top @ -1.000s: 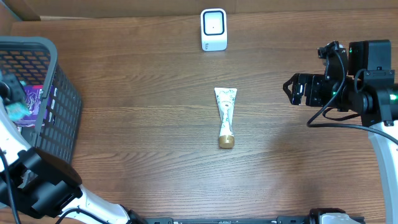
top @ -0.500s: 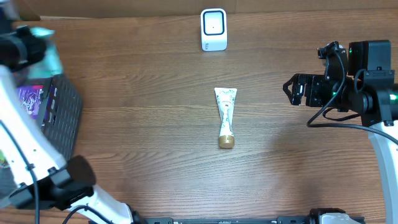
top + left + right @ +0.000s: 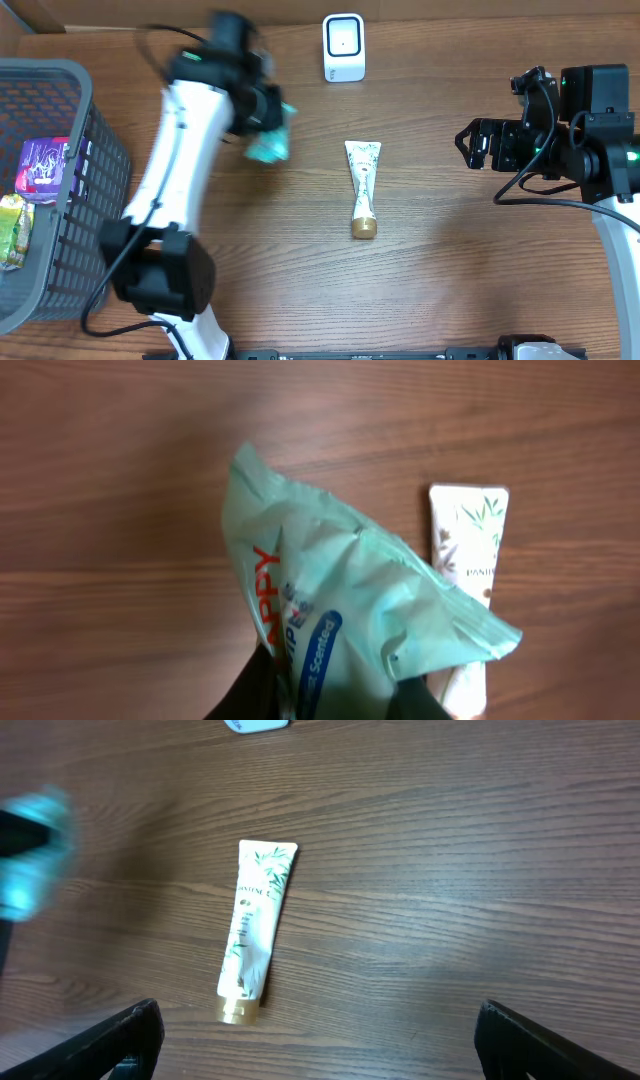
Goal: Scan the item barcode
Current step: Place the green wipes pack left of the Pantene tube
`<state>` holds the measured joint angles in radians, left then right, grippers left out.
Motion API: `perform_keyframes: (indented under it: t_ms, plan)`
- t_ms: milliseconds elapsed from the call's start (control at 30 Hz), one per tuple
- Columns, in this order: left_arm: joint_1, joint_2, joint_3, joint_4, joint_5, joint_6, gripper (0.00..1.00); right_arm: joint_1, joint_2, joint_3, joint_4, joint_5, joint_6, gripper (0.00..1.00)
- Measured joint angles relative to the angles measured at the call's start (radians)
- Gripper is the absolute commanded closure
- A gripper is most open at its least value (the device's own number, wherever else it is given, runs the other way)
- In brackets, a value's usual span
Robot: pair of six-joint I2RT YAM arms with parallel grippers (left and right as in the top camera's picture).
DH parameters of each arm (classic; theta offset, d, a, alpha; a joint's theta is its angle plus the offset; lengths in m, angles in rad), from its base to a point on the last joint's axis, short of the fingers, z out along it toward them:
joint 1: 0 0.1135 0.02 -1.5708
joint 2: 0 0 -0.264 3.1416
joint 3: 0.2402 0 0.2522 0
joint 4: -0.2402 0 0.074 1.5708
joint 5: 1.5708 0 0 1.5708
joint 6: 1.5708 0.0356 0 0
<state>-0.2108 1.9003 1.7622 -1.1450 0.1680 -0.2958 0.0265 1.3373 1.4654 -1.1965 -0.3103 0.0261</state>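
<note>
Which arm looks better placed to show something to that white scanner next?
Left. The left gripper is shut on the wipes pack, close to the scanner. The right gripper is open and empty, off to the side.

A crinkled pale green wipes packet (image 3: 350, 610) fills the middle of the frame, in front of the brown wooden surface (image 3: 120, 480). The left gripper (image 3: 330, 702) pinches the packet's lower end, its dark fingers (image 3: 245, 695) showing at the bottom edge. Red letters "APPY" run up the packet's left side, and a blue label reads "Scented". A white tube (image 3: 465, 540) with a leaf print lies flat on the surface at the right, its middle part hidden behind the packet.
</note>
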Motion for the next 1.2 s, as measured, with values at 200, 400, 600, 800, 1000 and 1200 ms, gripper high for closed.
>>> perform_keyframes:
  t_ms: [200, 400, 600, 800, 1000, 1200]
  plan:
    - [-0.13, 0.0, -0.256, 0.241, -0.027, -0.163, 0.96, 0.0, 0.0, 0.0, -0.001, 0.0, 0.0, 0.0]
    - [-0.2, 0.0, -0.383, 0.378, -0.038, -0.322, 0.96, 0.0, 0.001, 0.0, -0.001, 0.0, 0.0, 0.0]
    - [-0.238, 0.0, -0.401, 0.416, -0.042, -0.382, 0.0, 0.0, 0.001, 0.0, -0.001, 0.0, 0.0, 0.0]
    - [-0.239, 0.0, -0.401, 0.401, -0.047, -0.35, 0.0, 0.0, 0.001, 0.0, -0.001, 0.0, 0.0, 0.0]
    - [-0.189, -0.003, -0.33, 0.249, -0.056, -0.256, 0.0, 0.0, 0.001, 0.0, -0.003, 0.0, 0.0, 0.0]
    - [-0.041, -0.067, -0.049, 0.016, -0.111, -0.161, 0.0, 0.0, 0.001, 0.0, -0.004, 0.0, 0.001, 0.0]
